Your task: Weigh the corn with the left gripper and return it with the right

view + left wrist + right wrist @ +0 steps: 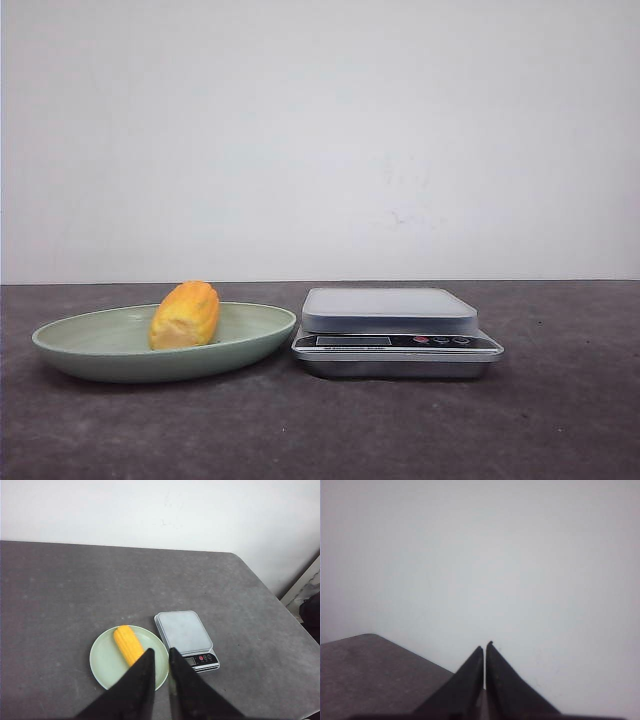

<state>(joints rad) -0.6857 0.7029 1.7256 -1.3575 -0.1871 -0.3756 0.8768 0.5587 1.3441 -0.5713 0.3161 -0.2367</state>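
Both tools are missed by the front cam; left tool (161,652) is seen slightly spread above corn (128,644), right tool (484,647) pressed together.

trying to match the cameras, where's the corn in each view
Front view: corn lies on the green plate, left of the scale.
Left wrist view: corn on the plate, just past the left gripper.
Right wrist view: not in it; only wall and a table corner.
Shared landmark: the scale beside the plate.
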